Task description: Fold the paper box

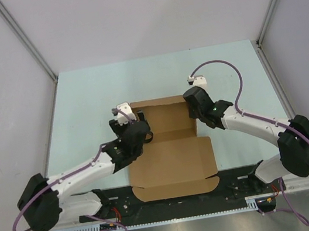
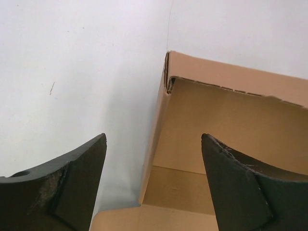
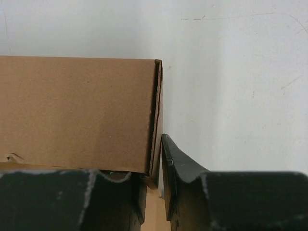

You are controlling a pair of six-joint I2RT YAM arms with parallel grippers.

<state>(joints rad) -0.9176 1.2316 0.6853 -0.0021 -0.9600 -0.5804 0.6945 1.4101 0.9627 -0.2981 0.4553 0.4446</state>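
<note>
The paper box (image 1: pixel 171 160) is plain brown cardboard, partly folded, in the middle of the table. Its back and side walls stand up, and the lid panel lies flat toward the near edge. My left gripper (image 1: pixel 136 120) is open and straddles the box's left wall. In the left wrist view, that wall (image 2: pixel 153 139) stands between the spread fingers of the gripper (image 2: pixel 154 185) without touching them. My right gripper (image 1: pixel 191 106) is at the right wall. In the right wrist view, the gripper (image 3: pixel 155 185) is nearly shut on the doubled right side wall (image 3: pixel 156 120) near the box's back corner.
The table is pale green (image 1: pixel 80 98), with white enclosure walls on three sides. A black rail (image 1: pixel 237 182) runs along the near edge, and the lid's front flap overhangs it. Purple cables loop from both arms.
</note>
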